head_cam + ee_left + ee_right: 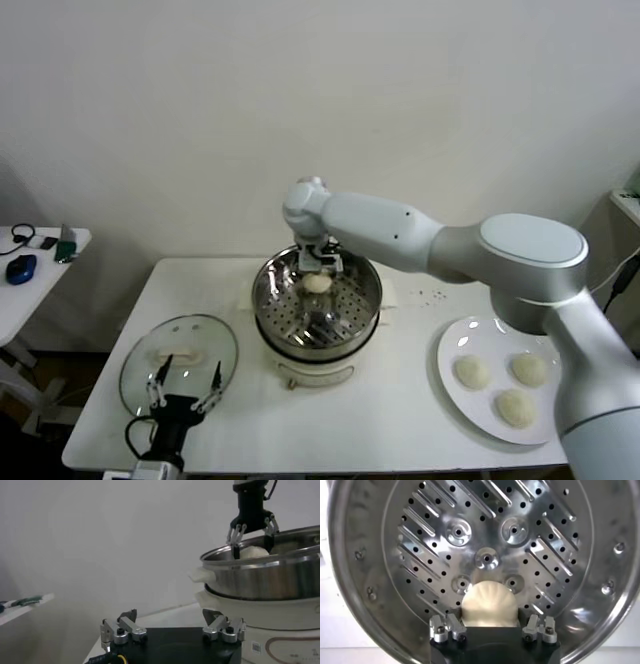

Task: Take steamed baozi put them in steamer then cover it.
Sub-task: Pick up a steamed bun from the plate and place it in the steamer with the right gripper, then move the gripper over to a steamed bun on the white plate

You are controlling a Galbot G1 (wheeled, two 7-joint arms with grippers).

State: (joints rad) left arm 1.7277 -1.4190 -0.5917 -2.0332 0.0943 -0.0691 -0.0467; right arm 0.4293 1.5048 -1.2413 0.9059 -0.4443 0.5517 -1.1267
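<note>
- At the centre of the head view, on the white table [400, 420], stands the steamer [275, 310], its steel basket on a cream pot base.
- In the lower right of the frame a white plate [450, 385] carries three steamed baozi [472, 372], well apart from the steamer.
- In the lower left the glass cover [215, 345] lies flat on the table, just beside the steamer.
- A small side table [30, 290] with a blue mouse [20, 268] sits at the left edge.
- The right arm reaches from the right edge across to the steamer, wrist bent down; the right gripper [317, 283] points into the basket, its fingers [451, 626] opening to let go of a fourth baozi [488, 605] on the perforated floor, towards the far side.
- The left gripper [184, 385] hovers at the near edge of the cover, fingers [122, 631] spread, holding nothing.
</note>
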